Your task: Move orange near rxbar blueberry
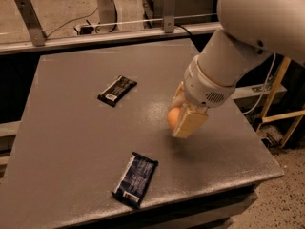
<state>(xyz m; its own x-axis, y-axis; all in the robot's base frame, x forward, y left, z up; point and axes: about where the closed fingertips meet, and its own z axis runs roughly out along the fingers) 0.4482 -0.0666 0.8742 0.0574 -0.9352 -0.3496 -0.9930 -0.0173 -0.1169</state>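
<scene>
The orange is a small round fruit held between the cream fingers of my gripper, just above the grey table right of its middle. The gripper is shut on the orange, and the fingers hide part of it. The rxbar blueberry lies flat near the table's front edge in a dark navy wrapper with a white end, below and left of the gripper.
A black-wrapped bar with a white label patch lies at the table's middle left. Metal posts and a rail stand behind the far edge. A wooden frame and cables are to the right of the table.
</scene>
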